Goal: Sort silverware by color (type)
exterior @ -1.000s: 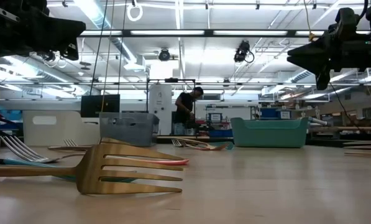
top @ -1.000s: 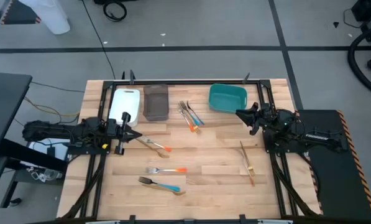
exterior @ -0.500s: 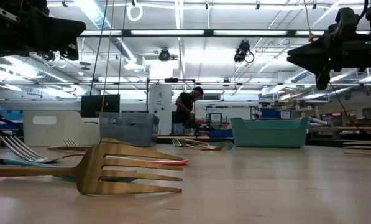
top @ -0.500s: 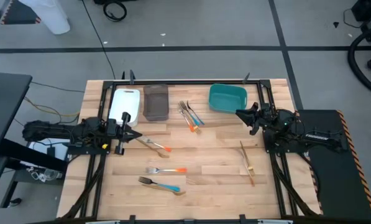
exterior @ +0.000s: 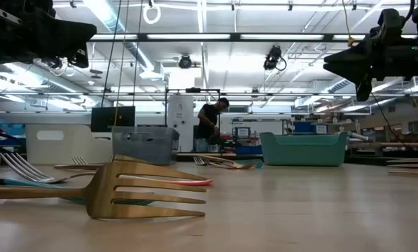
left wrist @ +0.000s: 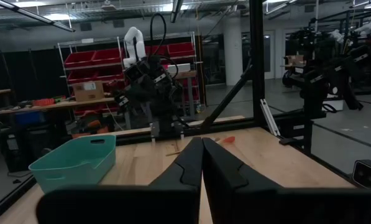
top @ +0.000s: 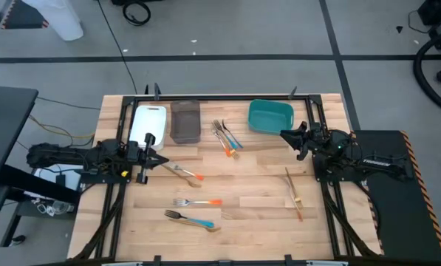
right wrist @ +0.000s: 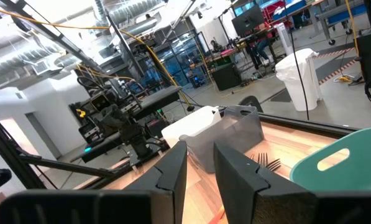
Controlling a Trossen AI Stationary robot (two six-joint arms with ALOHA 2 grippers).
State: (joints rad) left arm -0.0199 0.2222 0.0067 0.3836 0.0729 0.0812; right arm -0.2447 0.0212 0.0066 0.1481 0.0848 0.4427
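While both arms hang idle above the tabletop (top: 257,214), I size up the silverware, which lies scattered in loose groups. A small cluster (top: 226,136) sits in the upper middle of the high view, between the grey-brown bin (top: 185,122) and the teal bin (top: 270,116). An orange-handled fork (top: 198,201) and a blue-handled fork (top: 190,219) lie lower centre, another orange-tipped piece (top: 182,172) rests just beside the left tool (top: 148,157), and a gold metal utensil and an orange-handled one lie at lower right. The white bin (top: 149,121) stands at upper left.

I judge every piece light, stiff and slim, lying nearly flat, so the hard part is getting fingers under it. Metal tines look slippery; the plastic handles should give better bite, so I would pinch across the handle near mid-length. The gold metal ones seem light and slick, and not prone to snap if squeezed hard.

My left tool has its fingers pressed together with nothing between them, hovering at mid-left. My right tool (top: 286,135) holds its fingers slightly apart, empty, just below the teal bin.

No brand, label or writing is legible on any utensil or bin.
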